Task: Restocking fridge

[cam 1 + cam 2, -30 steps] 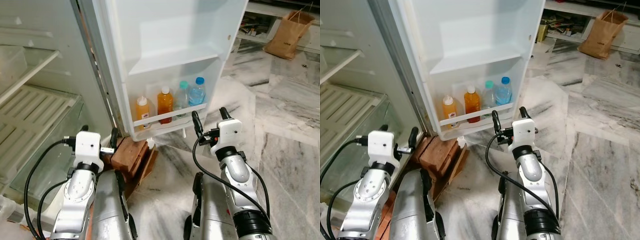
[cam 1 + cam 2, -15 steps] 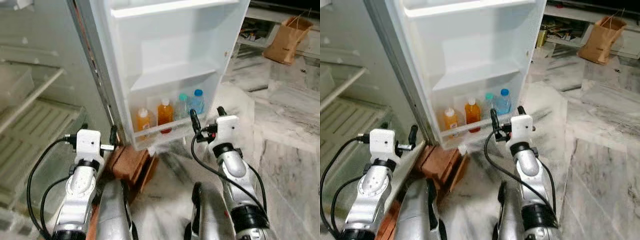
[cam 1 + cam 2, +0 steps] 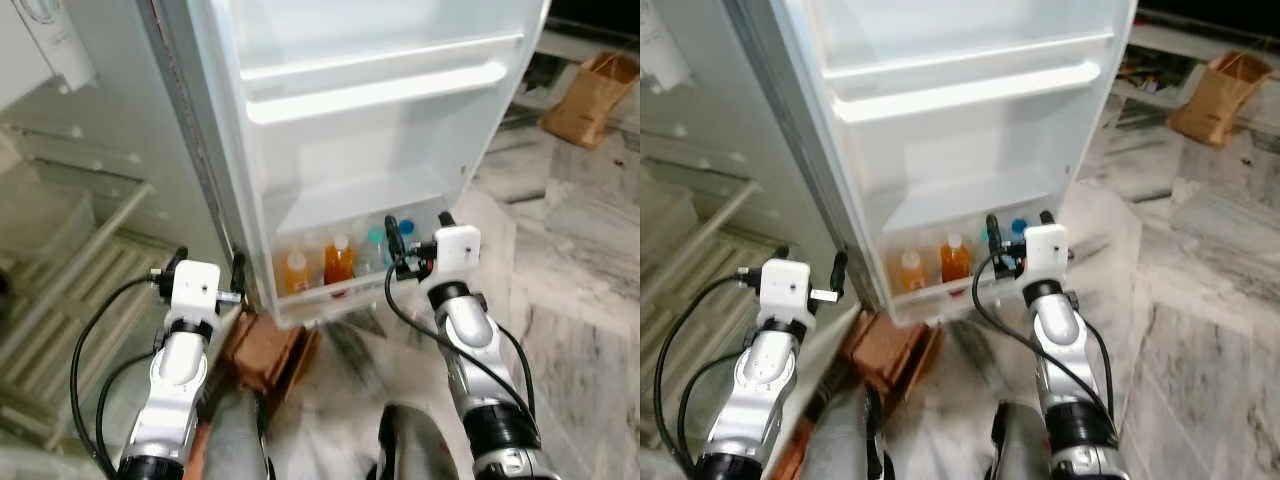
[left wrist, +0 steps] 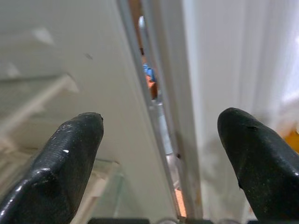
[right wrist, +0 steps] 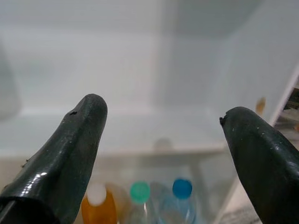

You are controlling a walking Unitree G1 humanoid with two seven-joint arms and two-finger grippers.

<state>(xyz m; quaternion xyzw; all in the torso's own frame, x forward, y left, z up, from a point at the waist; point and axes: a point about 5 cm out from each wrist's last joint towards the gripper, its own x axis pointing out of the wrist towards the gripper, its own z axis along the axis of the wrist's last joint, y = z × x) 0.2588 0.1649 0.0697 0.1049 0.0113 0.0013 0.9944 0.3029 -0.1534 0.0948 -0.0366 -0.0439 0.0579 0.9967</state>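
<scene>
Fridge door (image 3: pixel 370 120) stands open, its lowest shelf holding two orange bottles (image 3: pixel 338 262) and two clear ones, one green-capped, one blue-capped. Right gripper (image 3: pixel 418 230) hovers before that shelf, fingers spread and empty; left gripper (image 3: pixel 207 270) faces the hinge, also spread.

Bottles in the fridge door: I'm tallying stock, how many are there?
4, all in the door's bottom shelf: two orange, a green-capped and a blue-capped one. The right gripper may hide more.
</scene>
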